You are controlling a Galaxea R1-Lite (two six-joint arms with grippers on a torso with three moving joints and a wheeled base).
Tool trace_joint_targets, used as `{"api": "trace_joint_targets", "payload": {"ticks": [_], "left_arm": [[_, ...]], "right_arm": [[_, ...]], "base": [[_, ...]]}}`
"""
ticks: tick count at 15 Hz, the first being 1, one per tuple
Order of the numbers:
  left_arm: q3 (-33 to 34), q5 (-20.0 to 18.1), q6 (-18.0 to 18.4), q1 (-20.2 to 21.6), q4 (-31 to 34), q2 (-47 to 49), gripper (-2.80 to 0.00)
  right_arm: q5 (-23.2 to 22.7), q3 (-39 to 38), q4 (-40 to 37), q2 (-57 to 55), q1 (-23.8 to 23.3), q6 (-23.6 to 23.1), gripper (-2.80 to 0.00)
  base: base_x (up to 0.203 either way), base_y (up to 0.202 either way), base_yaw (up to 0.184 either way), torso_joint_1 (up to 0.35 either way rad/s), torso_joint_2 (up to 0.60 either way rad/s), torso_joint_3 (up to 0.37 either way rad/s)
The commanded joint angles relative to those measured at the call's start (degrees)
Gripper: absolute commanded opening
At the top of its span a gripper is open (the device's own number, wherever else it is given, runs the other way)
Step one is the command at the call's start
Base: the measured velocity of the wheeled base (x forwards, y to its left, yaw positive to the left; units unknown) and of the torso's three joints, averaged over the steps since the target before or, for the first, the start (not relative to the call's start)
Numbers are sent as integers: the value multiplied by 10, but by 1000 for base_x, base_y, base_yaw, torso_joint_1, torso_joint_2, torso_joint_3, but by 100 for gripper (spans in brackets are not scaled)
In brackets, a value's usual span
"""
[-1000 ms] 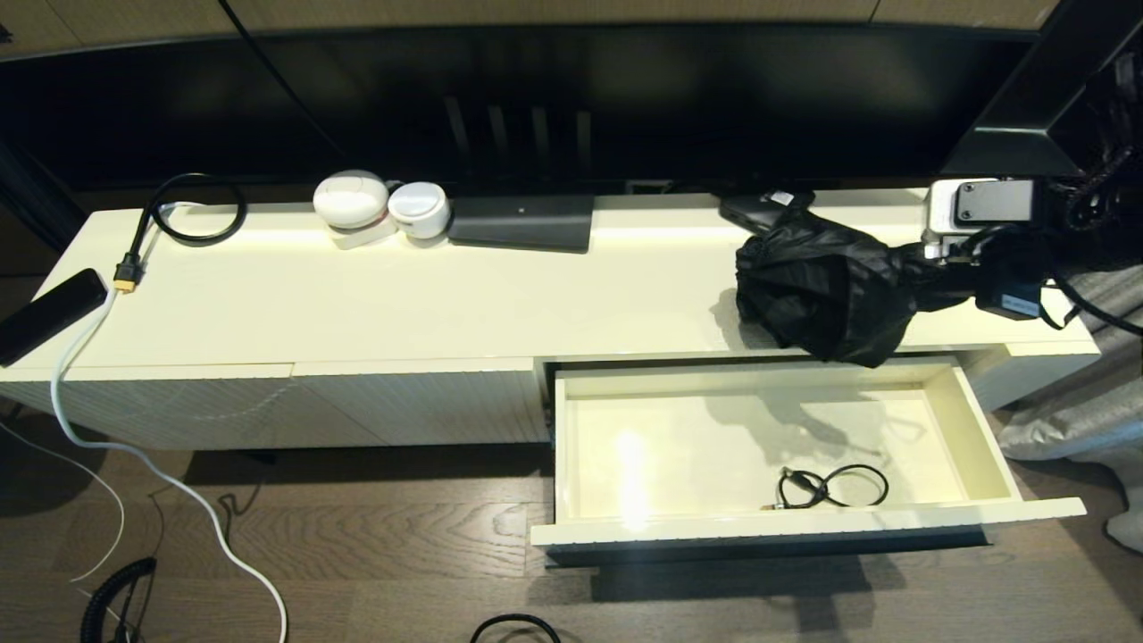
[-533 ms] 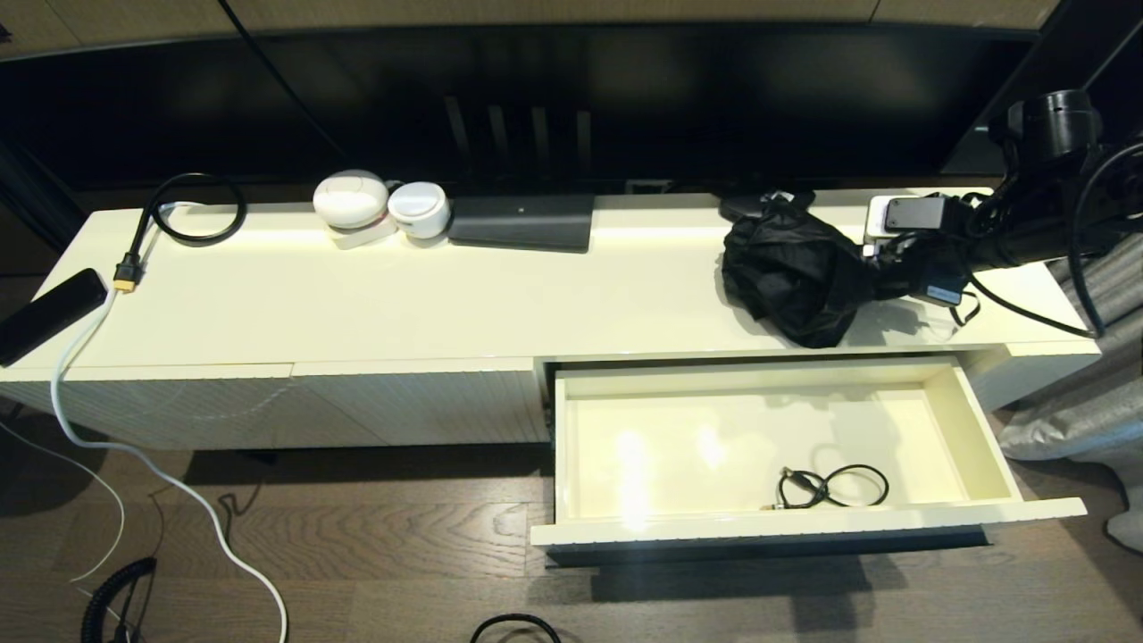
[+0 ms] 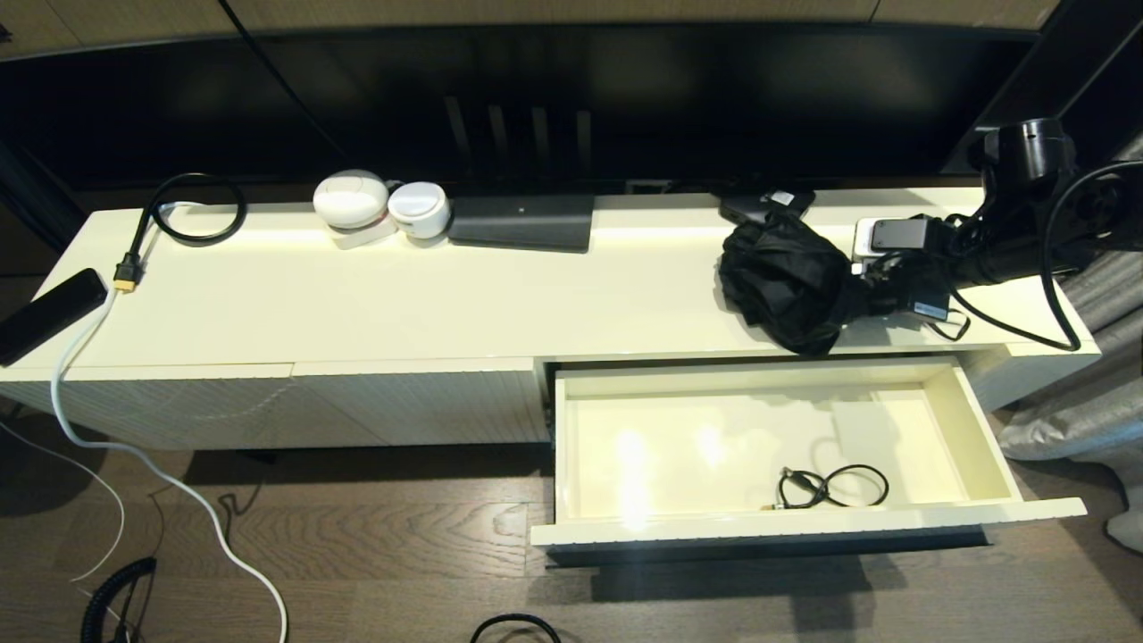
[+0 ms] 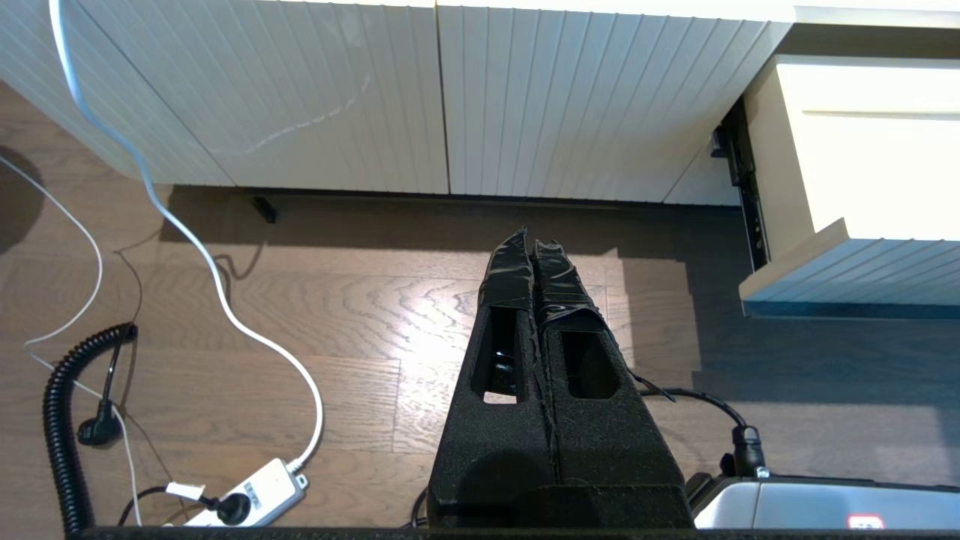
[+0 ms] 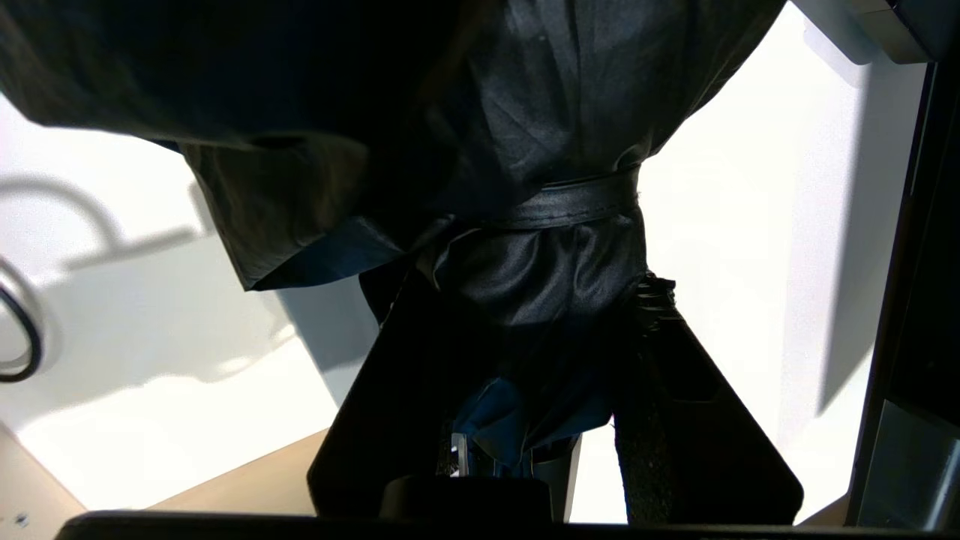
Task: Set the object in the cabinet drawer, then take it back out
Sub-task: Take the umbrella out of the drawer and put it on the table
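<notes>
A black folded umbrella (image 3: 786,281) lies low on the cream cabinet top (image 3: 446,295), just behind the open drawer's back edge. My right gripper (image 3: 871,290) comes in from the right and is shut on its strapped end. In the right wrist view both fingers clamp the dark fabric of the umbrella (image 5: 540,247) at my right gripper (image 5: 529,300). The cabinet drawer (image 3: 982,429) stands pulled out, with its ribbed front (image 4: 855,270) over the floor. My left gripper (image 4: 534,244) hangs shut and empty above the wooden floor, left of the drawer.
A small coiled black cable (image 3: 830,487) lies in the drawer near its front. On the top stand two white round devices (image 3: 379,207), a dark flat box (image 3: 522,221), a black cable with yellow plug (image 3: 179,223) and a black remote (image 3: 49,313). White cable (image 3: 179,491) trails on the floor.
My right arm has carried the umbrella back from over the drawer's rear edge and lowered it onto the cabinet top. The drawer and the left arm have not moved.
</notes>
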State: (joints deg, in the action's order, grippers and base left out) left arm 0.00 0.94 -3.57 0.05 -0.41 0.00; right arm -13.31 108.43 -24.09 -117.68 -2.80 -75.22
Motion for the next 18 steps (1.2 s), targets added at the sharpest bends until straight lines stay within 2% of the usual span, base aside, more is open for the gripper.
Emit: {"api": "trace_joint_targets", "payload": {"ticks": [1,5,6,12,15,18], "left_arm": [[0,0,0,0,0,0,-280],[0,0,0,0,0,0,-280],[0,0,0,0,0,0,-280],[0,0,0,0,0,0,-280],[1,0,0,0,0,0,-280],[0,0,0,0,0,0,-280]], "right_arm": [[-2,-30,1,38,0,-6,-280],[-1,-67,10,55,-2,-21,-280],[-5,-68,20,53,-3,-21,0],[-13,12,63,-25,-3,-23,0],[-15,-11,58,15,-2,-21,0],[-23,-68,61,92,0,-20,0]], "base": [[0,0,0,0,0,0],[0,0,0,0,0,0],[0,0,0,0,0,0],[0,0,0,0,0,0],[0,0,0,0,0,0],[0,0,0,0,0,0]]}}
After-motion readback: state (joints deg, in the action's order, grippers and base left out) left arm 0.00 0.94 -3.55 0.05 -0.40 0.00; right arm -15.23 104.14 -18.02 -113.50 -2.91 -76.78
